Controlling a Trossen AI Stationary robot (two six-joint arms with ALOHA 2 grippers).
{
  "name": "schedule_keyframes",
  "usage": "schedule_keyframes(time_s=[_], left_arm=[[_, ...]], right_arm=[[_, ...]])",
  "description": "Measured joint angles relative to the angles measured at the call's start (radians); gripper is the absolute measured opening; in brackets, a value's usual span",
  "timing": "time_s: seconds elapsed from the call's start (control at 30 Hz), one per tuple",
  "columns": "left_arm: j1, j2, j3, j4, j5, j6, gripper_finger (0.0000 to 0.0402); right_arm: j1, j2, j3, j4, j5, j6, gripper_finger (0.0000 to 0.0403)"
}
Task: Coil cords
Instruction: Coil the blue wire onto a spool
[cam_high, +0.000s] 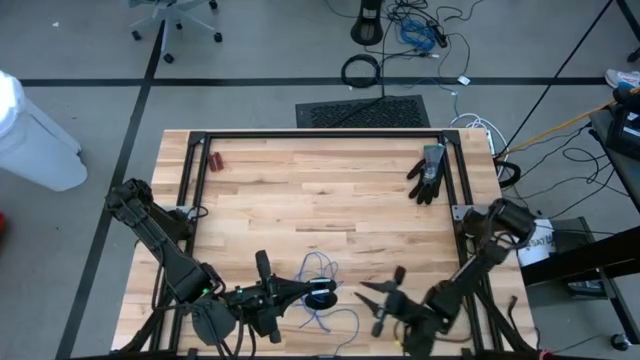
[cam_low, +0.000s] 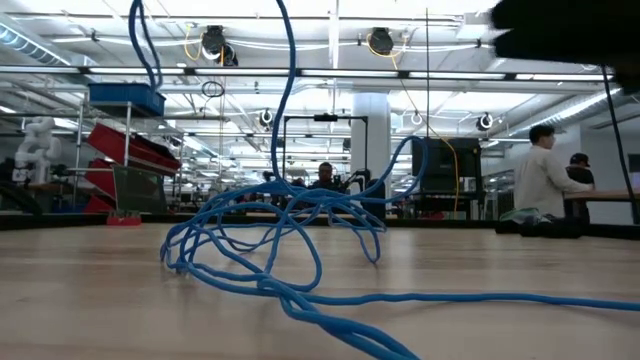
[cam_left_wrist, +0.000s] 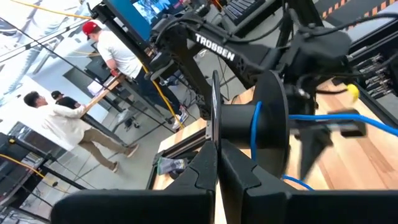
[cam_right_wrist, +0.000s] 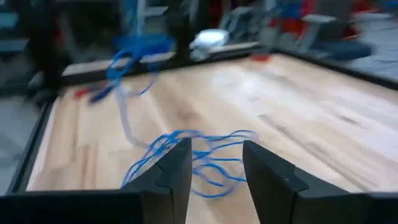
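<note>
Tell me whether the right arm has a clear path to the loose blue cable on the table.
Probably yes: the right pincer is open, and the blue cable lies on bare wood ahead of it, with nothing between.

Thin blue cord (cam_high: 322, 290): loose tangled loops on wooden table, near front edge, between arms; one strand rises off table; tail trails toward front.

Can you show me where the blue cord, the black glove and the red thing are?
blue cord (cam_high: 322, 298): high view, on its loose loops.
black glove (cam_high: 428, 176): high view, on its palm.
red thing (cam_high: 215, 160): high view, on its middle, near the table's far left corner.
</note>
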Motion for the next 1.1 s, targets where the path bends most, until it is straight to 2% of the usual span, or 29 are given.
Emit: schedule_keyframes(time_s=[0.17, 0.3, 0.5, 0.73, 1.1], left_arm=[[0.000, 0.000, 0.000, 0.000, 0.001, 0.000, 0.0007], [0.000, 0.000, 0.000, 0.000, 0.003, 0.000, 0.0007], [-0.001, 0.000, 0.000, 0.000, 0.003, 0.000, 0.0007], [-0.001, 0.000, 0.000, 0.000, 0.003, 0.000, 0.0007], [0.000, 0.000, 0.000, 0.000, 0.003, 0.000, 0.0007]], right_arm=[[-0.100, 0.000, 0.000, 0.304, -0.290, -0.451, 0.0127], [-0.166, 0.000, 0.001, 0.449, -0.380, -0.611, 0.0120], [-0.243, 0.000, 0.001, 0.558, -0.526, -0.637, 0.0119], [-0.271, 0.000, 0.001, 0.624, -0.706, -0.603, 0.0119], [-0.308, 0.052, 0.001, 0.660, -0.711, -0.549, 0.0171]])
